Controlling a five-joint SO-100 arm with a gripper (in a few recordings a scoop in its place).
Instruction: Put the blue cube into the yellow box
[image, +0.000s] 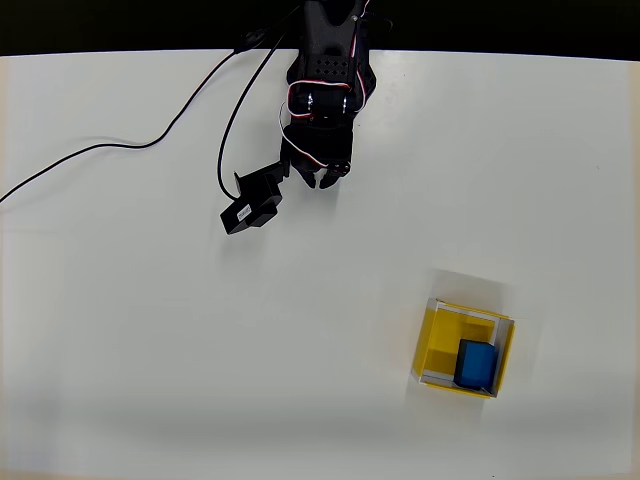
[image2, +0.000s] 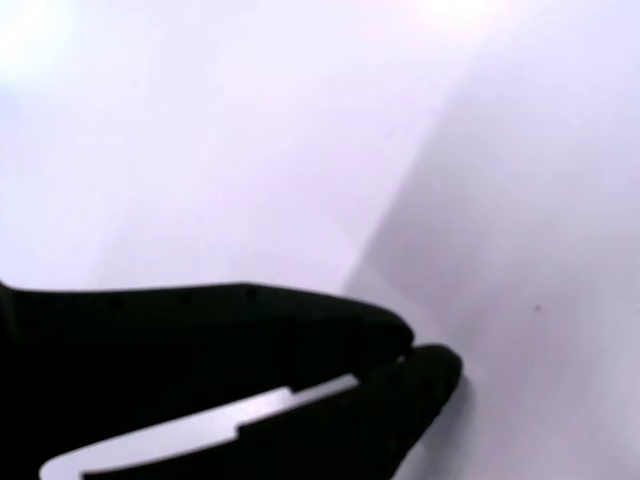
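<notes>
While one blue cube (image: 477, 363) sits inside one yellow box (image: 437, 340) on the white table (image: 120, 330), the arm is folded back, well apart, its tool (image2: 425, 360) pressed together

Bright blue cube (image: 477, 364), plain matte faces, no markings. The box (image: 436, 343) around it is yellow on its walls and floor, with a pale whitish-grey rim. White desk (image: 120, 350) all over, unpatterned, with a black band beyond its far edge. The arm (image: 330, 70) is black, with red and white wires looping over it, and the end effector (image2: 425, 362) is black too. A black cable (image: 120, 147) snakes across the white.
</notes>
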